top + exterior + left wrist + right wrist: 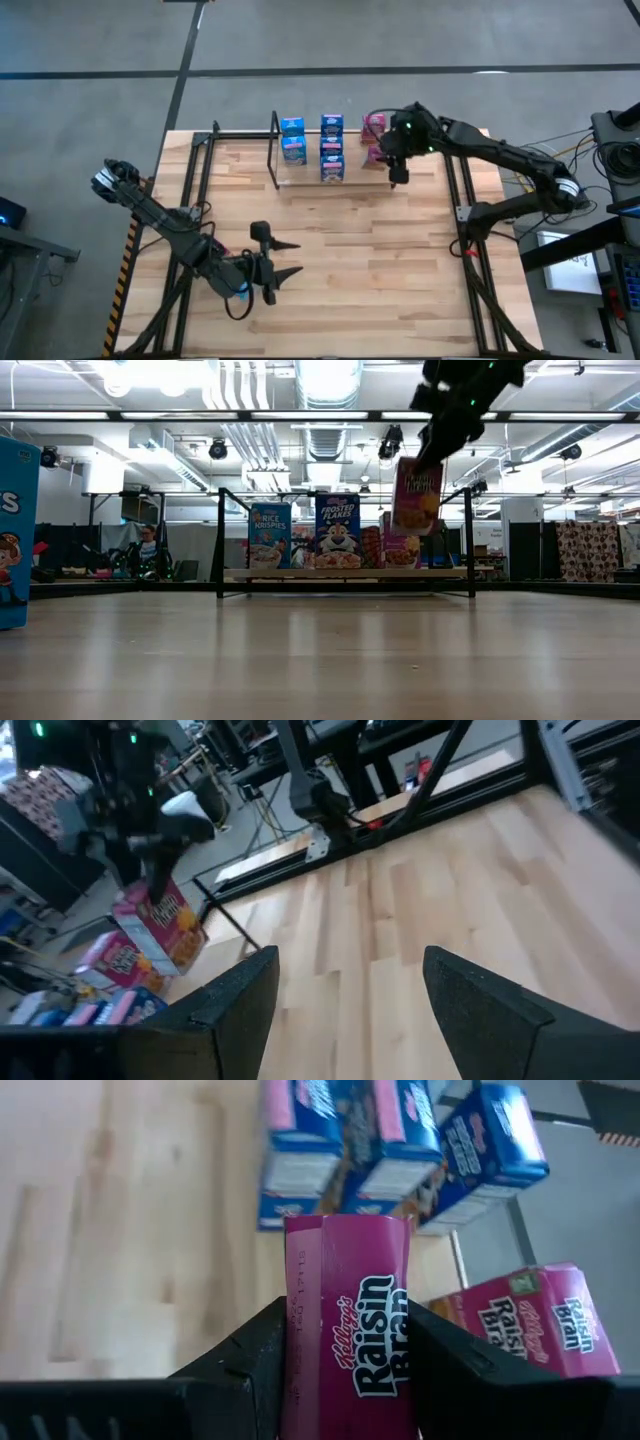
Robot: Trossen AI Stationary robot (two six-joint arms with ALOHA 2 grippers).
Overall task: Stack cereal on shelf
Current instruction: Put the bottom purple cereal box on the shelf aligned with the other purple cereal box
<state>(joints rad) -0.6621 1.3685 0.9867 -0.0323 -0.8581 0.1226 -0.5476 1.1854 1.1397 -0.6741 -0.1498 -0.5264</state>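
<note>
Right tool (pixel 345 1370) pinches pink Raisin Bran box (pixel 350 1330) by broad faces, held above shelf (pixel 310 180) right end. Box likely light, thin card, crushable: gentle squeeze. Left tool (pixel 350 1010) spread, idle over bench (pixel 380 260).

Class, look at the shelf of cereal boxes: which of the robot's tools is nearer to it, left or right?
Right. The right tool, gripping a pink Raisin Bran box, hangs at the shelf's right end. The left tool waits open, far across the table.

Blue box (pixel 15 530) edge-cropped, low view
</note>
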